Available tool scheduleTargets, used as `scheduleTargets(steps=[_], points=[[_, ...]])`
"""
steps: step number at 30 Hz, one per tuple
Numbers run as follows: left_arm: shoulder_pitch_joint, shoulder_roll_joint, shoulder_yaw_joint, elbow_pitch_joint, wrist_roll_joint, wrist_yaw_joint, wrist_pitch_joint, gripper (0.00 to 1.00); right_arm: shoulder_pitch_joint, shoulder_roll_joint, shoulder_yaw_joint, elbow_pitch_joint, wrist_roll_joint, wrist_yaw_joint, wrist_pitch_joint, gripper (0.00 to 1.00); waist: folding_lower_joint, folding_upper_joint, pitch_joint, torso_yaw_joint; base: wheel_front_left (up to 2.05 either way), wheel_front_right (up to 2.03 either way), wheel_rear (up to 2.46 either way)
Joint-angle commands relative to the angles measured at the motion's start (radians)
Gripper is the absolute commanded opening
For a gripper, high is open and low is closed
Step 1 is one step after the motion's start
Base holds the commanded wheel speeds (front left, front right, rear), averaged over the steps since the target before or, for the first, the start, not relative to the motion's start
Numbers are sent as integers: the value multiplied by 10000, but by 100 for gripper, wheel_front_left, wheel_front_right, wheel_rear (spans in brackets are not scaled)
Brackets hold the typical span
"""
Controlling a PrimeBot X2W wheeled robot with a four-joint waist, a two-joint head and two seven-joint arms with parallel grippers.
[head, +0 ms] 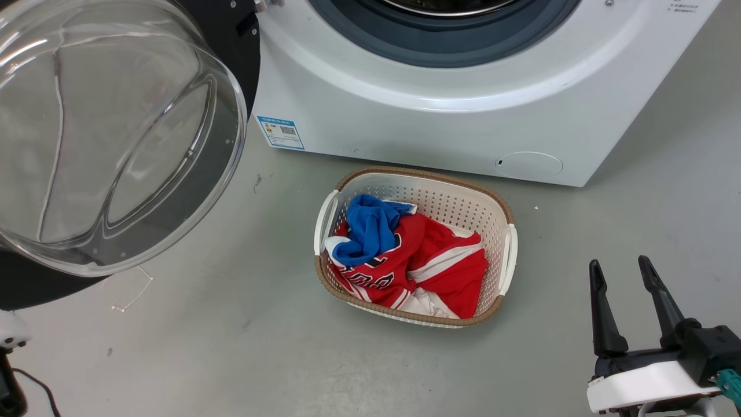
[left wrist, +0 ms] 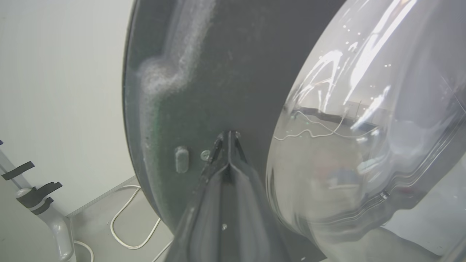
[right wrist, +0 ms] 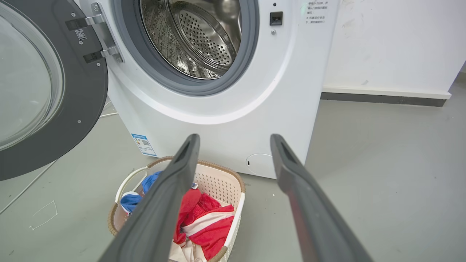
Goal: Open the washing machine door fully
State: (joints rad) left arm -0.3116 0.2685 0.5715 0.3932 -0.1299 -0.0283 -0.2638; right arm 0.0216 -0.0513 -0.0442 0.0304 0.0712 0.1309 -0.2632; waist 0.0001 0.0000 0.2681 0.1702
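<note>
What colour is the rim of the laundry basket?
Brown, like woven wicker, around the white laundry basket. The head view shows it best.

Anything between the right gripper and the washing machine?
Head view: bare floor between the right gripper and the washing machine; the laundry basket sits left of that line.

The right gripper (head: 620,265) is pretty simple looking: two long black fingers (head: 605,318), wide at the base and tapering to rounded tips. They sit in a chunky black block (head: 709,347) over a smooth white curved housing (head: 642,385), with a little teal connector (head: 730,383) poking out at the side. In the right wrist view the fingers look matte dark grey, with a shallow groove near each tip. The left gripper (left wrist: 229,136) is the same dark grey, with a tiny pale dot (left wrist: 224,226) lower down, maybe a screw.
</note>
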Motion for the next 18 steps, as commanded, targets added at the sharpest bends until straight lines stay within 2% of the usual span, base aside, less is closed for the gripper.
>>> scheduleTargets(steps=[1, 9, 18], points=[[-17, -32, 32, -57, 80, -63, -13, 0, 16, 22, 1, -10, 38, -2, -21, 100, -1, 0, -36, -5, 0, 0, 0], [454, -383, -172, -619, 534, -308, -17, 0, 192, 22, -36, 29, 159, -2, -21, 100, -1, 0, -474, 9, 0, 0, 0], [1195, -881, -668, -1987, 1010, -500, -17, 0, 531, 22, -179, -89, 344, -2, -21, 100, -1, 0, -1419, -40, 0, 0, 0]])
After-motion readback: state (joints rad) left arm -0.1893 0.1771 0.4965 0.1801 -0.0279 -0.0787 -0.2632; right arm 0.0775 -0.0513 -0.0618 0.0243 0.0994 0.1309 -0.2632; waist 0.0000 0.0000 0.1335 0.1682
